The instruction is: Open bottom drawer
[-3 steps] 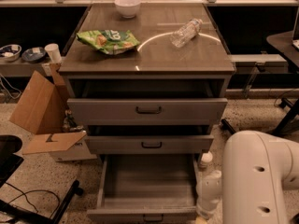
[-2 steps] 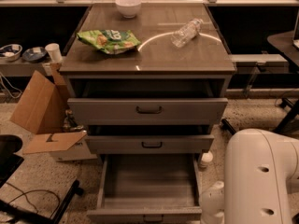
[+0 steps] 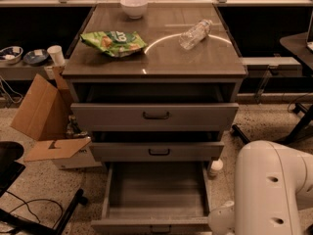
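The bottom drawer (image 3: 156, 195) is the lowest of the cabinet's three grey drawers. It is pulled far out and its plain grey tray shows, with nothing in it. Its front panel with the small dark handle (image 3: 160, 227) sits at the picture's lower edge. The middle drawer (image 3: 156, 152) and the top drawer (image 3: 155, 115) are each pulled out a little. My gripper is partly in view. My white arm (image 3: 274, 190) shows at the lower right, with the white gripper (image 3: 222, 220) beside the bottom drawer's right front corner.
On the cabinet top (image 3: 161, 58) lie a green chip bag (image 3: 113, 42), a white bowl (image 3: 134, 6) and a clear plastic bottle (image 3: 194, 34). An open cardboard box (image 3: 46, 116) stands left of the cabinet. A small white object (image 3: 215, 166) sits on the floor at the right. Chair legs (image 3: 39, 214) are at the lower left.
The white arm part beside the bottom drawer's right side has dropped lower and drawn toward the right corner. The drawers have not moved.
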Controlling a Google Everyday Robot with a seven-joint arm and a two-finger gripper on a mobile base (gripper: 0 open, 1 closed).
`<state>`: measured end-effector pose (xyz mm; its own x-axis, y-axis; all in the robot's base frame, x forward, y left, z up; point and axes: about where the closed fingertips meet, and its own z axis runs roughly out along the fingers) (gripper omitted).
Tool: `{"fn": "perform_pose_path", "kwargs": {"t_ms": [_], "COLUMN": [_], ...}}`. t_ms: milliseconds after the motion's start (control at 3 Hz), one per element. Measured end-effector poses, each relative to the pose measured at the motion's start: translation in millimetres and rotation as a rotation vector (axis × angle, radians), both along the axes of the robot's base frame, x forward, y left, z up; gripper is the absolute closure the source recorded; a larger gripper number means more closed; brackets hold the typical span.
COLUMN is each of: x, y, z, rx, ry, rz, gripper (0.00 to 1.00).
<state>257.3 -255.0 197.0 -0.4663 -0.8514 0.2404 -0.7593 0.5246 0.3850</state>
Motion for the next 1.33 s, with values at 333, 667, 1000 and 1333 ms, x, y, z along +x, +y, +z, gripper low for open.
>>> {"fn": "perform_pose_path", "kwargs": {"t_ms": [333,667,1000,1333], "x": [8.4,32.9,55.2,79.7], "y": [8.1,32.4,47.8,52.6], "z": [9.0,41.6,71.5,74.5], "rx": [0.004,0.008,-0.01,-0.005], "ry": [-0.042,-0.154,-0.254,-0.336], "rz": [0.057,0.166,0.245,0.236], "gripper": [0.37,0.14,0.0,0.0]}}
